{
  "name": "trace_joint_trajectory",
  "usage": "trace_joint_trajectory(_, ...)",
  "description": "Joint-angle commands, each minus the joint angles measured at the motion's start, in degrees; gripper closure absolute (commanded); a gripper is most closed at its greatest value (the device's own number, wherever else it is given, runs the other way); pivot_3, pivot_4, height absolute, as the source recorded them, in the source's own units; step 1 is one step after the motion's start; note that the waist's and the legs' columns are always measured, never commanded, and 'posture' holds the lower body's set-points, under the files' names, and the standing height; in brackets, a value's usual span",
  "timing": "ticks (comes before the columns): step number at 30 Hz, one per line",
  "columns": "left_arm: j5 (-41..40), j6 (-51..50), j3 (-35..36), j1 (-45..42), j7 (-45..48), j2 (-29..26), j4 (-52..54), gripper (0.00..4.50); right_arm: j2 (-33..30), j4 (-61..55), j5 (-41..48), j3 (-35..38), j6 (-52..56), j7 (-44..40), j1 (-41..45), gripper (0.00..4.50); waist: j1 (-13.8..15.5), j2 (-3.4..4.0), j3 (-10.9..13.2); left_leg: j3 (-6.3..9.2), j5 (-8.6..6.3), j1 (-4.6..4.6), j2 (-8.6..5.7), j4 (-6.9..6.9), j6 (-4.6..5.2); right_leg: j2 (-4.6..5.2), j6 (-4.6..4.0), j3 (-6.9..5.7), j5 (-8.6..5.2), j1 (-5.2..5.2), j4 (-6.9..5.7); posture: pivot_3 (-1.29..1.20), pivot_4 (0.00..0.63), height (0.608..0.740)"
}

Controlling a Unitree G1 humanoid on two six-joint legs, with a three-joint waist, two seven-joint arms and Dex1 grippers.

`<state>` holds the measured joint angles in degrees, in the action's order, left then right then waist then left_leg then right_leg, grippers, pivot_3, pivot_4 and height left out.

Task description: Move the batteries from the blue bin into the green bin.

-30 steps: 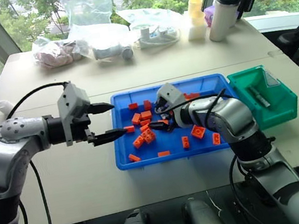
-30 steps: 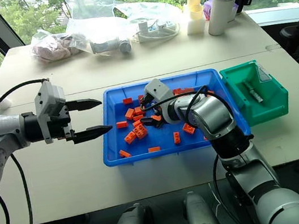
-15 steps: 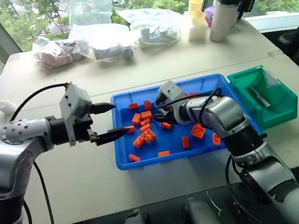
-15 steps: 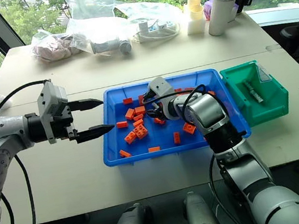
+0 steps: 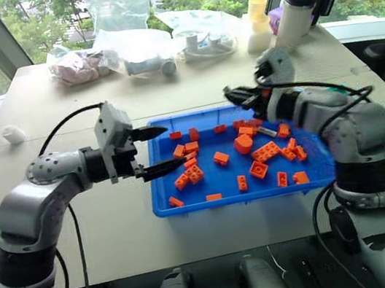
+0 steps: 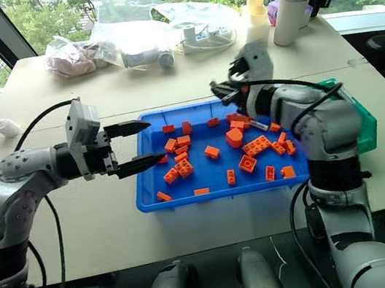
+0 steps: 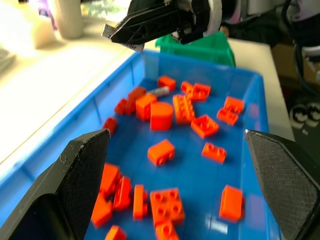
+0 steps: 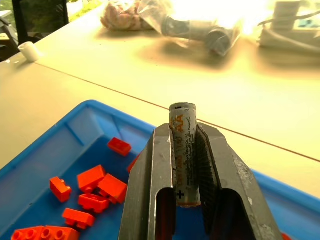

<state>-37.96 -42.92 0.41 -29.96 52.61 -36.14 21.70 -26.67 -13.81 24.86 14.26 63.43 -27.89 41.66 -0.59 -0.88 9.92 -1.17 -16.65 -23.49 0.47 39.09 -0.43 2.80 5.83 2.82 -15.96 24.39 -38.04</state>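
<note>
**Right gripper lifts a battery over the blue tray**

The right gripper (image 8: 182, 165), with its two black fingers, is pinching one slim grey-silver battery (image 8: 183, 150) marked "AA". The battery stands between the fingers, and its end sticks out past the fingertips. This gripper hangs in the air above the far edge of the large shallow bright-blue plastic tray (image 5: 158, 194), not touching it.

The left gripper (image 5: 158, 150) is at the left rim of the blue tray. Its two black fingers are spread apart and hold nothing; they point across the tray, toward the other arm.

Inside the blue tray many small orange plastic toy bricks (image 5: 189, 176) lie scattered. Among them, near the far right part of the tray, one more grey-silver battery (image 5: 267, 131) lies flat on the bottom.

The small green plastic bin (image 6: 366, 128) sits just beside the right side of the blue tray, mostly hidden behind the right arm, so I cannot tell what is inside.
</note>
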Motion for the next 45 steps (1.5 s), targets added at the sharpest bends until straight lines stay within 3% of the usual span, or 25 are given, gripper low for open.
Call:
trace_joint_trajectory(1, 0.77, 1.74, -3.98, -1.86, 0.13, 2.19, 1.8, 0.0, -6.3, -2.34, 0.57, 6.64, 0.92, 0.72, -2.12, 4.47, -0.16, 0.0, 0.0, -0.02, 0.0, 0.01, 0.0, -0.02, 0.0, 0.0, 0.0, 0.01, 0.0, 0.0, 0.01, 0.0, 0.15, 0.74)
trace_joint_trajectory(8, 8.45, 8.95, -9.4, -5.62, 2.81, 3.08, -6.58, 0.0, -17.42, 2.18, -4.77, 9.81, -0.91, 3.09, -13.69, 4.47, -0.31, 0.03, -0.01, -0.06, 0.0, 0.1, 0.13, -0.08, 0.01, -0.24, 0.0, 0.08, 0.0, 0.03, -0.04, 0.0, 0.15, 0.74)
trace_joint_trajectory(15, 12.19, 13.28, -9.55, -6.3, 5.41, 2.01, -11.6, 0.0, -16.78, 5.96, -4.81, 11.84, -2.4, 5.22, -17.37, 4.47, -0.39, 0.05, 0.0, -0.13, 0.0, 0.1, 0.13, -0.08, 0.01, -0.25, 0.0, 0.14, 0.0, 0.05, -0.03, 0.0, 0.15, 0.74)
trace_joint_trajectory(23, 12.49, 13.24, -8.31, -5.85, 6.21, 0.81, -11.5, 0.0, -18.19, 7.75, -5.39, 10.65, -4.5, 5.46, -17.76, 0.35, -0.18, 0.05, 0.0, -0.12, 0.0, 0.07, 0.1, -0.05, 0.01, -0.21, 0.0, 0.14, 0.0, 0.05, -0.02, 0.0, 0.15, 0.74)
trace_joint_trajectory(24, 12.45, 13.2, -8.17, -5.85, 6.26, 0.68, -11.45, 0.0, -19.0, 7.54, -5.81, 10.01, -5.07, 5.36, -17.22, 0.03, -0.19, 0.05, 0.0, -0.12, 0.0, 0.07, 0.1, -0.05, 0.01, -0.21, 0.0, 0.14, 0.0, 0.04, -0.02, 0.0, 0.15, 0.74)
trace_joint_trajectory(29, 12.26, 13.56, -6.95, -6.91, 6.16, 0.67, -12.9, 0.0, -20.16, 5.92, -4.47, 7.85, -8.75, 3.47, -11.24, 0.03, -0.46, 0.06, 0.0, -0.13, 0.0, 0.09, 0.1, -0.05, 0.01, -0.22, 0.0, 0.14, 0.0, 0.05, -0.02, 0.0, 0.15, 0.74)
trace_joint_trajectory(35, 9.92, 11.86, -3.6, -8.63, 7.08, -0.19, -14.55, 0.0, -18.7, 2.47, 1.01, 1.0, -11.2, -6.3, -8.01, 0.03, -0.39, 0.05, 0.01, -0.07, -0.01, 0.09, 0.2, -0.08, 0.02, -0.31, 0.0, 0.09, 0.0, 0.05, -0.02, 0.0, 0.15, 0.74)
trace_joint_trajectory(45, 15.06, 12.63, -5.78, -5.81, 11.65, -9.95, -11.85, 0.0, -20.05, 16.19, -5.73, -15.29, -13.16, -13.76, -3.74, 0.03, -0.29, 0.05, 0.02, -0.11, -0.01, 0.06, 0.12, -0.03, 0.02, -0.2, 0.0, 0.09, 0.0, 0.05, 0.01, 0.0, 0.15, 0.74)
